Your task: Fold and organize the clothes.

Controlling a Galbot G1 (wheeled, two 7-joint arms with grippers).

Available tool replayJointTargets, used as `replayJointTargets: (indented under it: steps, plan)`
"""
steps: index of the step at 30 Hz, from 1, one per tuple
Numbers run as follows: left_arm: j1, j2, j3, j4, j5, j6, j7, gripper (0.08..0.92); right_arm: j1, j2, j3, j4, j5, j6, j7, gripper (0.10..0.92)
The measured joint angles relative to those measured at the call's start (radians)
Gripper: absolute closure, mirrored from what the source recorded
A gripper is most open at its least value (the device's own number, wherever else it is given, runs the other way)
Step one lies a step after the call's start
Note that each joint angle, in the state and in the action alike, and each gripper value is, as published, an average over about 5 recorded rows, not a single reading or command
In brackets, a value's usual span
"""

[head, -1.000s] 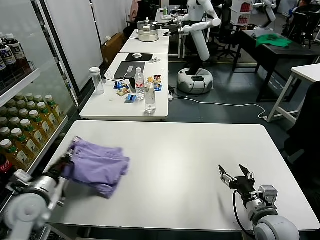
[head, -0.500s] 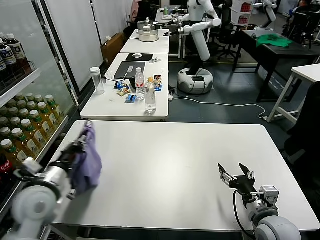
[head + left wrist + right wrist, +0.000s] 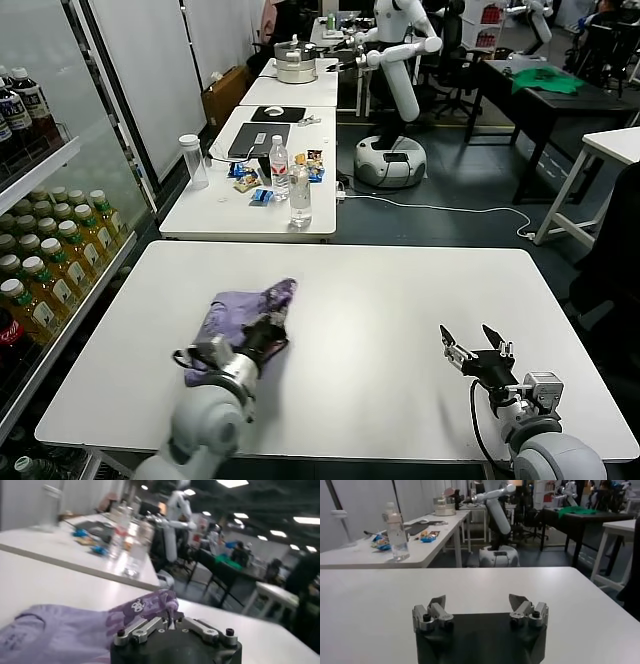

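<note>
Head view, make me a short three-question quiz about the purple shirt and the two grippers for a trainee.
1. True or false: the purple shirt lies spread out flat on the white table.
2. Which gripper is at the shirt? A) left gripper B) right gripper
3. Fill in: the right gripper hovers with its fingers ____, holding nothing.

Key: 1 false, it is folded over, with one end held up. 2 A, its closed-in fingers pinch a fold of the shirt. 3 open.
</note>
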Motion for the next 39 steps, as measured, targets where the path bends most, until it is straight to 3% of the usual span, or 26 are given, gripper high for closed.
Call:
replayJointTargets:
  steps: [11,21,30,39]
  plan:
    - [0.02,-0.023,0.107,-0.021,0.09,-0.022,0.065,0.487,0.025,-0.008,-0.02,-0.005,0.007,0.0,0.005,0.203]
    - [0.125,0.021,-0.002,-0.121,0.108,-0.073,0.047,0.214,0.092,0.042,-0.169,-0.041,-0.041,0.02,0.043,0.203]
    - [0.216,0.059,-0.188,-0.124,0.136,-0.136,-0.006,0.177,0.171,0.146,-0.376,-0.154,-0.14,0.056,0.092,0.203]
    - [0.262,0.056,-0.276,-0.124,0.156,-0.171,-0.028,0.177,0.228,0.256,-0.504,-0.292,-0.211,0.081,0.134,0.203]
